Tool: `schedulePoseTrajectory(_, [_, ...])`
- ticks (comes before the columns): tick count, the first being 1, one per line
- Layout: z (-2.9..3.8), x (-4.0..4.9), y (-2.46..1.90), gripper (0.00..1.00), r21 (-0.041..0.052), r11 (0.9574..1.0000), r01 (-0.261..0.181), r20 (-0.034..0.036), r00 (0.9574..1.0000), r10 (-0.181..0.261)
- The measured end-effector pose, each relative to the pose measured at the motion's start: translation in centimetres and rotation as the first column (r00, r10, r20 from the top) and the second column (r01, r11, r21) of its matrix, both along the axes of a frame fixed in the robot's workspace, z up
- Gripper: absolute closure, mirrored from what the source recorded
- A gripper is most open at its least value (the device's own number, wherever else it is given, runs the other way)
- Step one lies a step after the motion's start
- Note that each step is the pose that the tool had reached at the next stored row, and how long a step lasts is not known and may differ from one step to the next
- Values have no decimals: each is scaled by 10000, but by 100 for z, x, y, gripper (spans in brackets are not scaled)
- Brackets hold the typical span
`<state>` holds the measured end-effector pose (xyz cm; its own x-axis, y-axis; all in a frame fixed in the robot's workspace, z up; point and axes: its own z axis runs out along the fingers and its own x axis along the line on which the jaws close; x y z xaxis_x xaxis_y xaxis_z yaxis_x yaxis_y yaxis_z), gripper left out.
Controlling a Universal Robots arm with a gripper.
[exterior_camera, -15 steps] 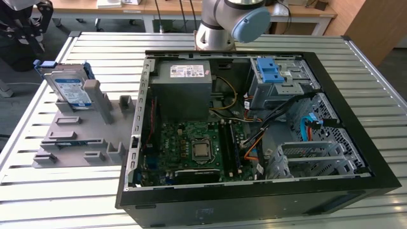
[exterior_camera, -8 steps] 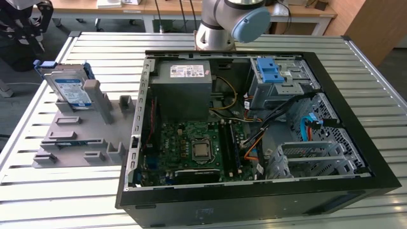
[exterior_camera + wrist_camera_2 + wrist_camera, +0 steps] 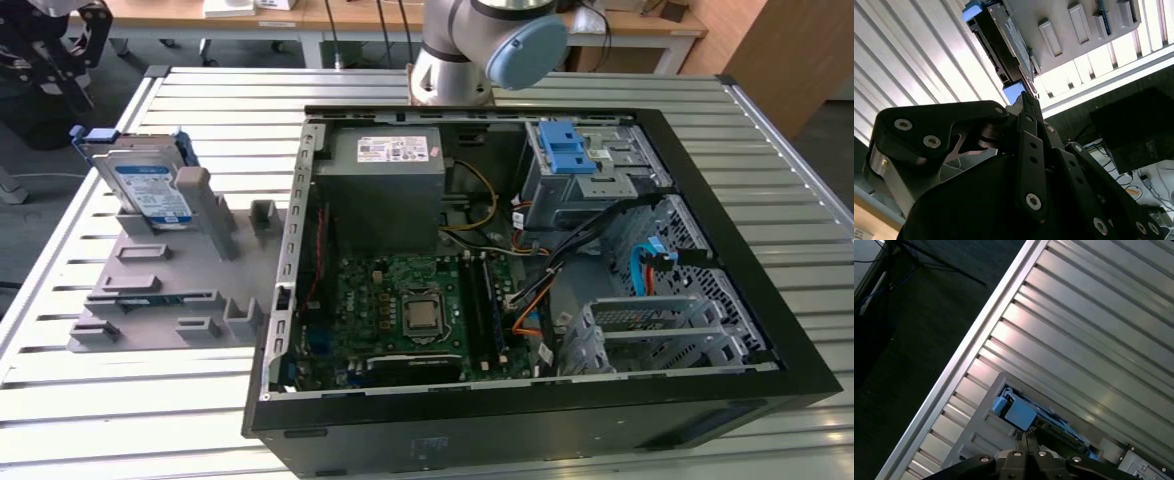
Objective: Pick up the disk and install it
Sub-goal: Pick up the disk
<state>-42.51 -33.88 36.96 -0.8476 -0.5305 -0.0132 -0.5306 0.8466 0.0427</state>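
**Disk waits upright in its holder; the pick is not yet made**

A slatted metal table (image 3: 134,420) carries an open computer case (image 3: 534,445) and, at the exterior view's left, a grey slotted holder (image 3: 160,300). The disk (image 3: 144,185) stands on edge in the far slot of that holder, its label facing out and its blue rail frame (image 3: 83,135) wrapped round it. It is outside the case and not installed.

In the first wrist view the gripper (image 3: 1026,436) points down at the disk's top edge, close to the blue end tab (image 3: 1016,412). Its fingers lie pressed together with nothing between them. How much air separates the tips from the disk cannot be judged from the wrist views.

The step in hand reads as the approach for the pick. To do it well, the fingers would have to part wide enough to straddle the disk's flat faces and meet it mid-length between the rail ends, square to the slot. A lift straight out along the slot should keep the rail from catching on the holder.
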Motion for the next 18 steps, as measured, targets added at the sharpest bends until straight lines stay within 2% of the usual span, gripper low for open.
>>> schedulePoseTrajectory(4, [-10, 0, 0, 89, 0, 9975, -712, 3, 9975, 712])
schedulePoseTrajectory(8, [-19, 0, 0, 89, 0, 9895, -1443, 3, 9895, 1443])
schedulePoseTrajectory(9, [-23, 0, 0, 89, 0, 9837, -1798, 3, 9837, 1798])
schedulePoseTrajectory(11, [-28, 0, 0, 89, 1, 9769, -2136, 4, 9769, 2136])
schedulePoseTrajectory(12, [-32, 0, 0, 89, 0, 9696, -2447, 4, 9696, 2447])
schedulePoseTrajectory(15, [-40, 0, 0, 89, -1, 9556, -2947, 7, 9556, 2947])
schedulePoseTrajectory(18, [-46, 0, 0, 89, -2, 9383, -3458, 10, 9383, 3458])
